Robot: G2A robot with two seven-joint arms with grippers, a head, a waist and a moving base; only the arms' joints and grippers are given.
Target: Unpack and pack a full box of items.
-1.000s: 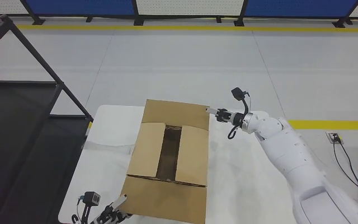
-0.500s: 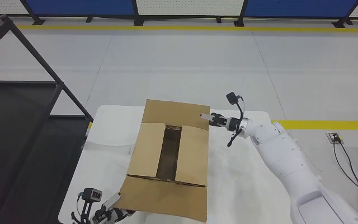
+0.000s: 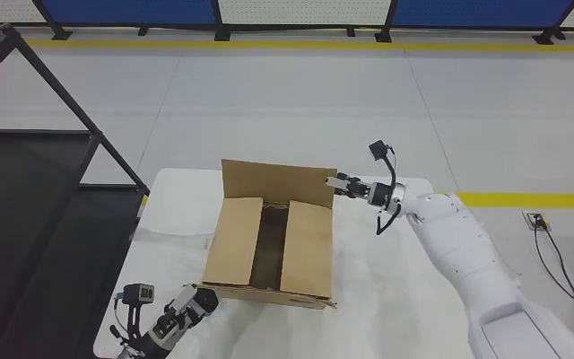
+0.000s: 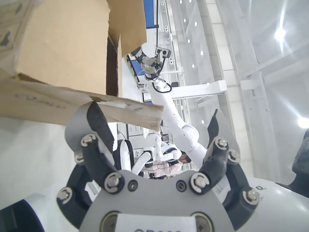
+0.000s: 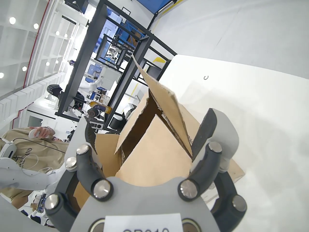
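Note:
A brown cardboard box [image 3: 269,242] stands mid-table with two inner flaps [image 3: 308,247] nearly closed, leaving a dark gap between them. Its far flap [image 3: 278,182] stands upright, and my right gripper [image 3: 334,182] is open at that flap's right corner. In the right wrist view the far flap [image 5: 166,112] passes between the fingers of the right gripper [image 5: 147,132], close to one pad. The near flap [image 3: 269,296] is raised too. My left gripper [image 3: 204,299] is open at its left corner. The near flap's edge [image 4: 60,107] rests on one fingertip [image 4: 97,119] of the left gripper [image 4: 157,124].
The white table [image 3: 395,287] has bare room to the right of the box and a narrower strip to its left. A black metal rack [image 3: 54,206] stands off the table's left side. Open floor lies beyond the far edge.
Both outer flaps, which lay spread outward, now stand up. The left gripper has risen toward the box's near left corner, lifting the near flap. The right gripper stays at the far flap's corner.

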